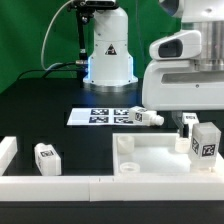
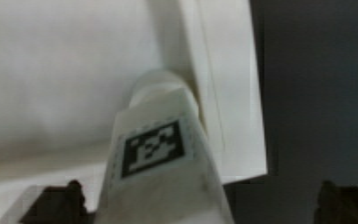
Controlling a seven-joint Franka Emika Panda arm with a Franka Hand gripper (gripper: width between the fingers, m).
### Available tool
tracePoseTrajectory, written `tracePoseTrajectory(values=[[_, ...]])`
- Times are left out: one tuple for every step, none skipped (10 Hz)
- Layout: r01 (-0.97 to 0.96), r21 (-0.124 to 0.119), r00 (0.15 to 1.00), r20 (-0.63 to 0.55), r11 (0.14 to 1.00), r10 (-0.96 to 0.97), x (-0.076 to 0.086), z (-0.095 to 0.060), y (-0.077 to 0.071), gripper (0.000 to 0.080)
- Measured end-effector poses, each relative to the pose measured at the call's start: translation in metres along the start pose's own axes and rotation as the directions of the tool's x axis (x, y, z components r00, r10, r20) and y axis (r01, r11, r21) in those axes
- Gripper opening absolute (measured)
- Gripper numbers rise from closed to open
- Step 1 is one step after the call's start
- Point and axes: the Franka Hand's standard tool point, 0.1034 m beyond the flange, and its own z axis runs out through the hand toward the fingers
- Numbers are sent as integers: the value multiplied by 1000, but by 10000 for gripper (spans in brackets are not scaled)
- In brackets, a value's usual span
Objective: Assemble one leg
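A black desk (image 1: 40, 105) holds a white tray-like tabletop (image 1: 150, 160). The robot's tool (image 1: 191, 128) hangs over its corner on the exterior view's right, open around a tagged white leg (image 1: 205, 140) standing upright against the tabletop. The wrist view shows this leg (image 2: 158, 135) between the tool's tips, bearing a black-and-white square tag. Another leg (image 1: 46, 157) lies on the desk; a third (image 1: 146, 116) lies beside the marker board (image 1: 100, 116). No readable writing.
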Motion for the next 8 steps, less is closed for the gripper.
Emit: tracePoseTrajectory(values=[[0,-1,1000,3,1000,0,-1,1,0,618],[-16,0,1000,3,1000,16,-1,2,0,618],[-30,0,1000,3,1000,30,-1,2,0,435],[-41,0,999,4,999,41,-1,2,0,435],[-136,-4,991,0,991,136,0,2,2,295],[-249,-11,968,-9,968,249,0,3,3,295],[-354,-22,935,-19,935,353,-1,3,3,295],[-482,-24,876,-30,876,481,-1,3,5,295]])
